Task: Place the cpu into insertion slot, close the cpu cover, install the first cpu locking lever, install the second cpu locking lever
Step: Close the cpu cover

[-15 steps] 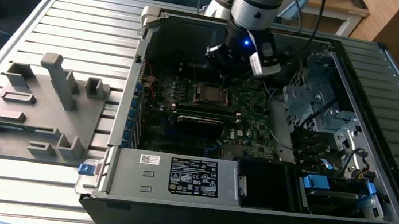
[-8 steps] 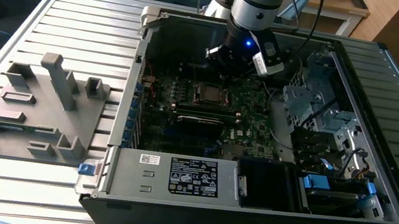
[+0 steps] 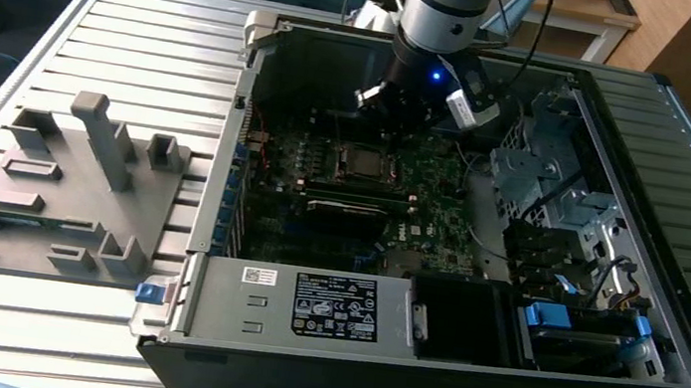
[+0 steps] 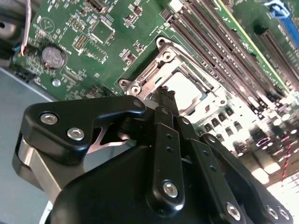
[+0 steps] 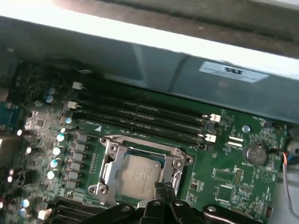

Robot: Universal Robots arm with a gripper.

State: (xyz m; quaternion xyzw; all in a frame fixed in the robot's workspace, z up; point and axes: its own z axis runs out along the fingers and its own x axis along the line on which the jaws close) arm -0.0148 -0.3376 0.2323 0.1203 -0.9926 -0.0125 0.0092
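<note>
The cpu lies flat in the insertion slot, its silvery face showing through the window of the cpu cover. The cover's metal frame lies down flat around the chip. My gripper hangs just above the socket's edge with its black fingers pressed together and nothing between them. In the second wrist view the gripper hides part of the socket's frame. In the exterior view the gripper is inside the open computer case, above the motherboard. I cannot make out how the locking levers stand.
Long memory slots run beside the socket. A coin battery sits on the green board. A drive cage and a power supply crowd the case. A grey fixture plate lies outside at the exterior view's left.
</note>
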